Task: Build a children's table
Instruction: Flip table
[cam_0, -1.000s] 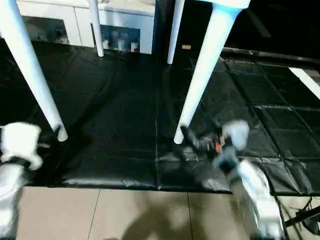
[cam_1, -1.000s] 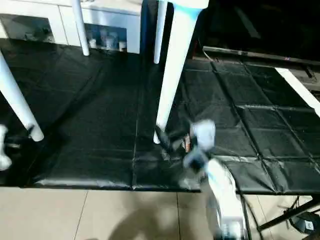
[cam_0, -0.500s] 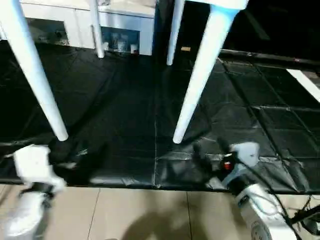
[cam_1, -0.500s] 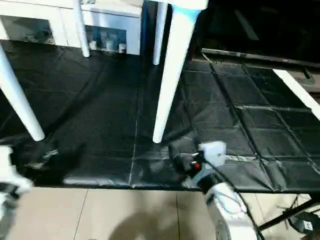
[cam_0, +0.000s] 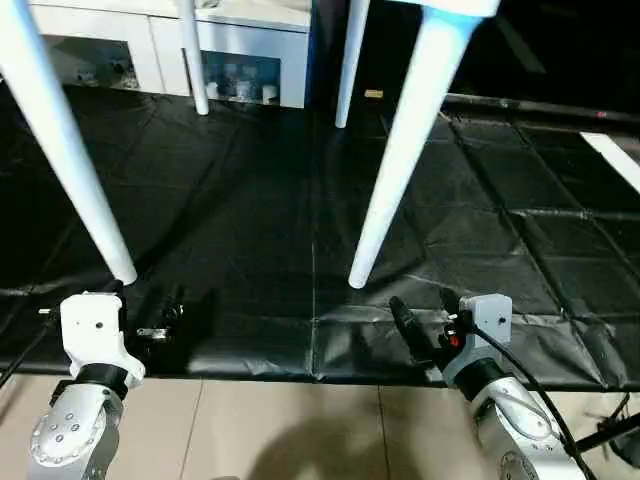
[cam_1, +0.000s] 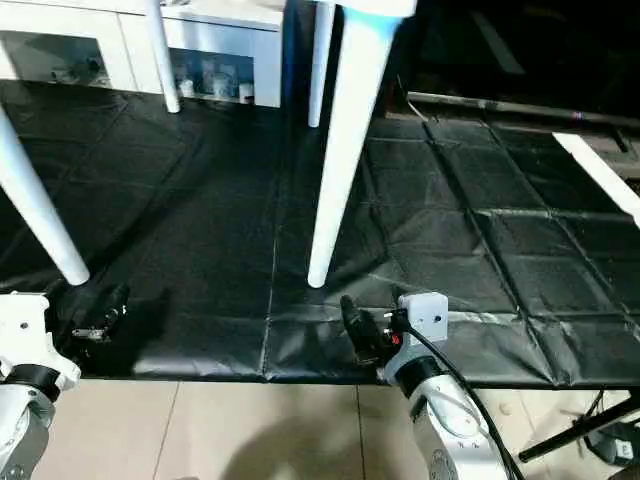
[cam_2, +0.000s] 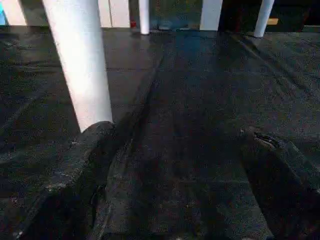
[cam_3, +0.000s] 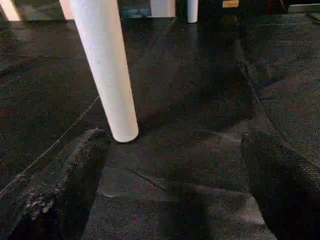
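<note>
Your table (cam_0: 400, 160) stands upright on the black mat (cam_0: 250, 200) — left gripper (cam_0: 160, 322) at 8 o'clock, right gripper (cam_0: 420, 320) at 5, both spread, empty.

No lettering, label, brand, number or sign is showing clearly enough to be read anywhere in these views.

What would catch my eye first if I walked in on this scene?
Four tall white table legs stand on a black floor mat, the two nearest rising right in front of the robot. Low at the mat's near edge, the left gripper and right gripper hang open and empty, each just short of a near leg. A white cabinet stands behind.
</note>
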